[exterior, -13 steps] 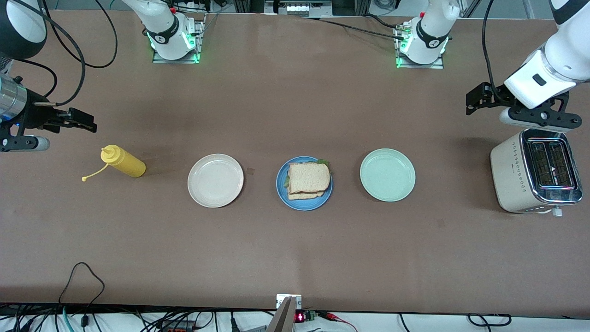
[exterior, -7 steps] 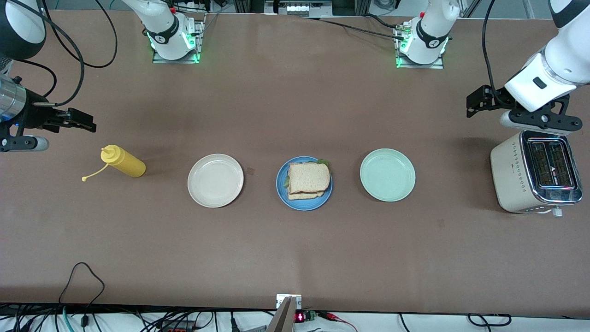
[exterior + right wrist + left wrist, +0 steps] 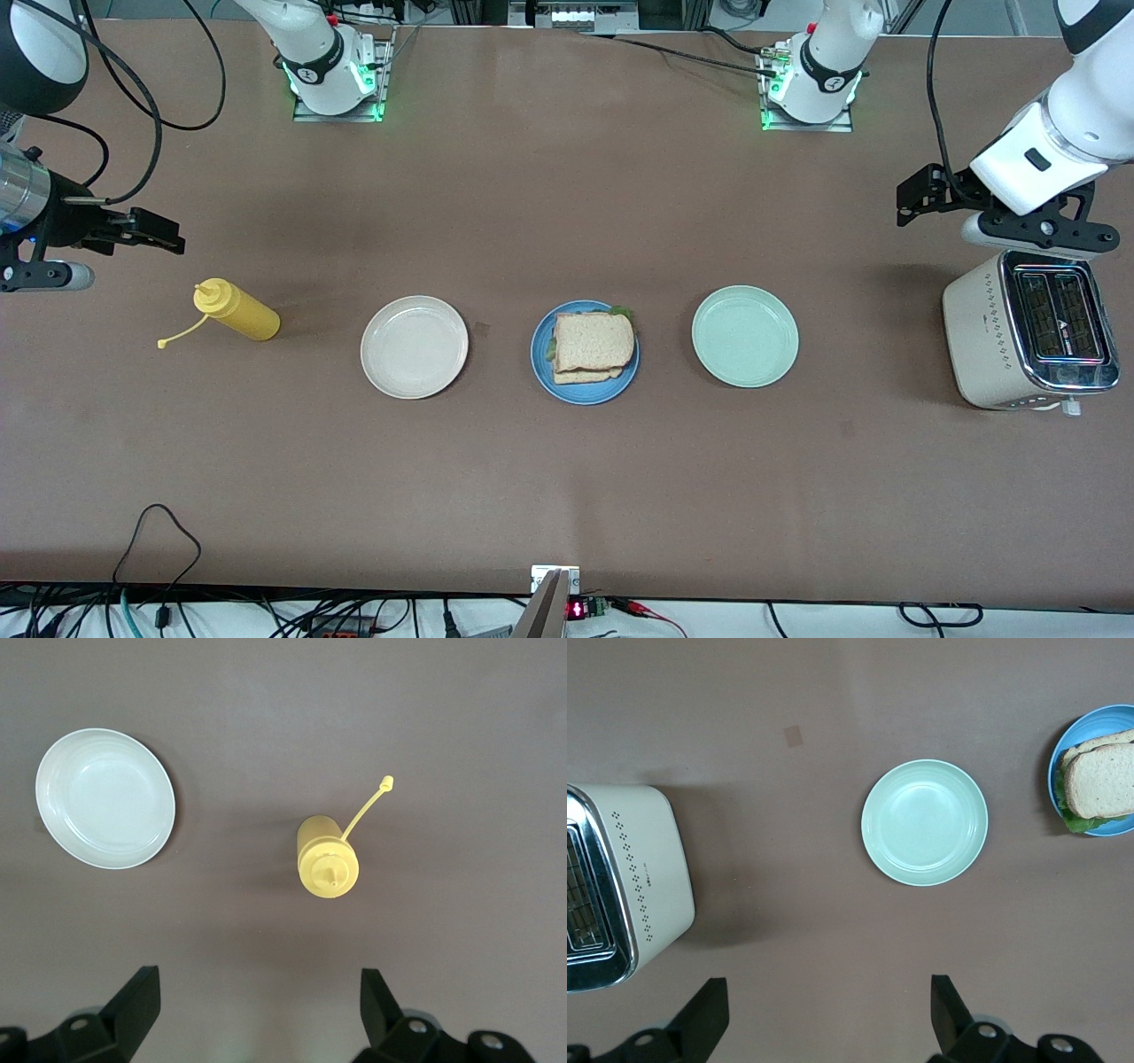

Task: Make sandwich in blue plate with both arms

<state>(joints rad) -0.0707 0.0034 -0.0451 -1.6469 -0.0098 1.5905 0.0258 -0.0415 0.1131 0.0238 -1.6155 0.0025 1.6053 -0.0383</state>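
Observation:
The sandwich (image 3: 594, 343), two bread slices with green lettuce showing at the edges, lies on the blue plate (image 3: 585, 395) in the middle of the table. The left wrist view catches the sandwich (image 3: 1104, 780) and the blue plate (image 3: 1055, 771) at its edge. My left gripper (image 3: 917, 190) hangs open and empty over the table beside the toaster; its fingers frame bare table (image 3: 828, 992). My right gripper (image 3: 164, 235) is open and empty over the table by the yellow bottle, also with bare table between its fingers (image 3: 259, 979).
A cream-white plate (image 3: 414, 346) and a mint-green plate (image 3: 744, 336) flank the blue one, both bare. A yellow squeeze bottle (image 3: 237, 309) stands at the right arm's end. A cream toaster (image 3: 983, 328) stands at the left arm's end.
The left arm has shifted slightly by the toaster. The right arm, the plates and the sandwich have not moved.

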